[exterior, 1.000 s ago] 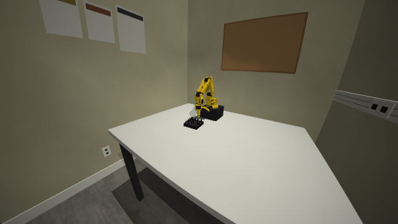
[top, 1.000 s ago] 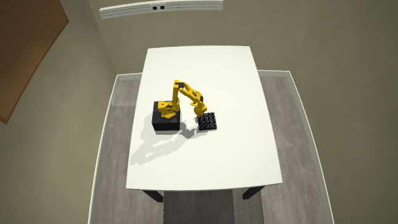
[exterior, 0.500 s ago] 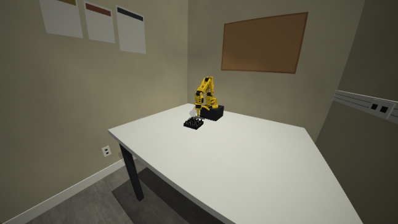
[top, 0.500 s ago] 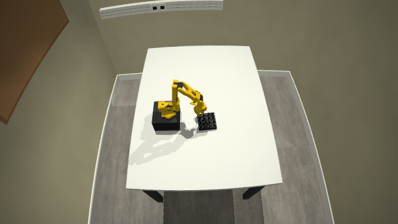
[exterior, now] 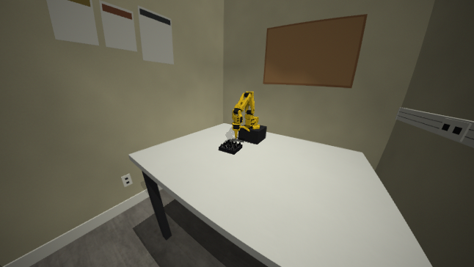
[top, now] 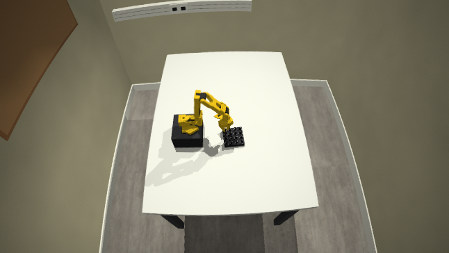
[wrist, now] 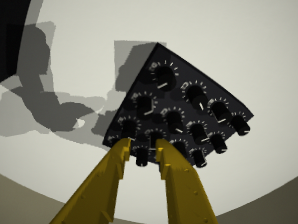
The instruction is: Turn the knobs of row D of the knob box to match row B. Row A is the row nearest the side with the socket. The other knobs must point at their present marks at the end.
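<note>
The black knob box (top: 234, 146) (exterior: 227, 151) (wrist: 159, 52) lies on the table with rows of black knobs with white marks. In the wrist view the top corner knob (wrist: 165, 76) has its mark toward the lower left; the knob (wrist: 195, 94) beside it points to the lower right. My gripper (top: 226, 129) (exterior: 236, 138) (wrist: 144, 144) is slightly open, pointing down over the box's near edge. A knob (wrist: 142, 158) shows in the gap between the fingers, not gripped. The fingers hide parts of nearby knobs. The socket and row letters cannot be made out.
The arm's black base block (top: 187, 142) (exterior: 253, 136) stands beside the box on the white table (top: 243, 181) (exterior: 293, 191). The arm's shadow falls on the table between base and box. A wall outlet strip (top: 215, 6) (exterior: 425, 119) runs along one wall.
</note>
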{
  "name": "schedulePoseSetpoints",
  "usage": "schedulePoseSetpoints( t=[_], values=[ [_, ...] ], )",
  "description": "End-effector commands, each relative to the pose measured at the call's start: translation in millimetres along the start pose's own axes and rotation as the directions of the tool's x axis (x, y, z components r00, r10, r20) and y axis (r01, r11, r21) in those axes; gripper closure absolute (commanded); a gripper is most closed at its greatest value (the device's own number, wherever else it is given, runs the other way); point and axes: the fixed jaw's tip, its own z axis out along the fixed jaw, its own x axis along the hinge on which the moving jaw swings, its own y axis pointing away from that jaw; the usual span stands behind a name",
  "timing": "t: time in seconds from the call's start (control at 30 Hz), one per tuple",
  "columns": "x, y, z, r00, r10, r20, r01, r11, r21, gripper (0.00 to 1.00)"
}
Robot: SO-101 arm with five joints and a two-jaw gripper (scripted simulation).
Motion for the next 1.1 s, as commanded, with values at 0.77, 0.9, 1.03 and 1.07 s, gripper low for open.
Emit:
schedulePoseSetpoints(
  t=[0.77, 0.9, 1.03, 1.07],
  values=[
    [3.8, -2.7, -1.1, 1.000, 0.003, 0.001, -0.003, 1.000, 0.001, 0.92],
    [3.2, -3.4, -1.3, 1.000, 0.010, 0.001, -0.010, 1.000, 0.001, 0.92],
    [1.8, -4.9, -1.7, 1.000, 0.025, 0.001, -0.025, 1.000, 0.001, 0.91],
    [1.4, -5.4, -1.9, 1.000, 0.030, 0.001, -0.030, 1.000, 0.001, 0.91]
  ],
)
